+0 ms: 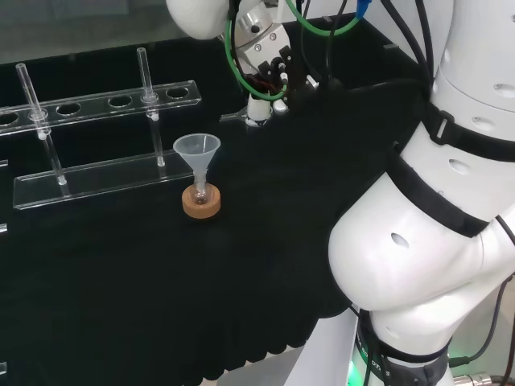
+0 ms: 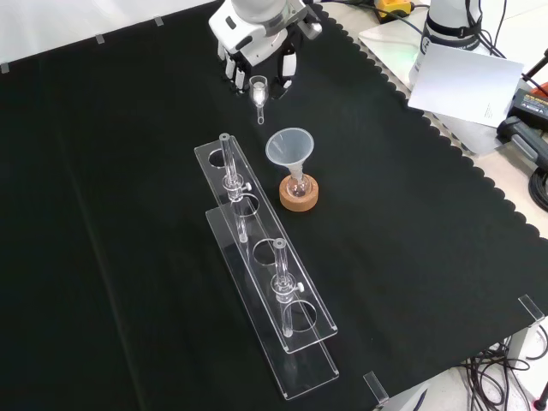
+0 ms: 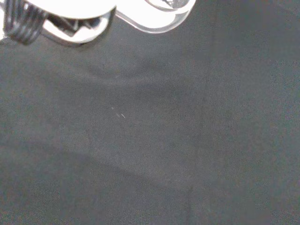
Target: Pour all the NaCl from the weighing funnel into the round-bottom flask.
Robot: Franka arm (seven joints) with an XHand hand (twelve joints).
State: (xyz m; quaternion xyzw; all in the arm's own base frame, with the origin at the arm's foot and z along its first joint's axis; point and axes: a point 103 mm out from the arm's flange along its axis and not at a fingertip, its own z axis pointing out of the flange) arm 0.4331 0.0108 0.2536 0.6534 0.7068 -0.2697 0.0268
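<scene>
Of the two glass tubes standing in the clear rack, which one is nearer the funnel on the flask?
In the front view, the upper tube, close beside the funnel. The other tube stands farther down the rack, toward the view's bottom.

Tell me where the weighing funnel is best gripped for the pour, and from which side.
Probably at its wide cup end, from above. In the front view the weighing funnel sits under the hand, cup nearest the fingers and thin stem pointing toward the plastic funnel in the flask on the cork ring. Gripping the cup leaves the spout free to tip.
</scene>
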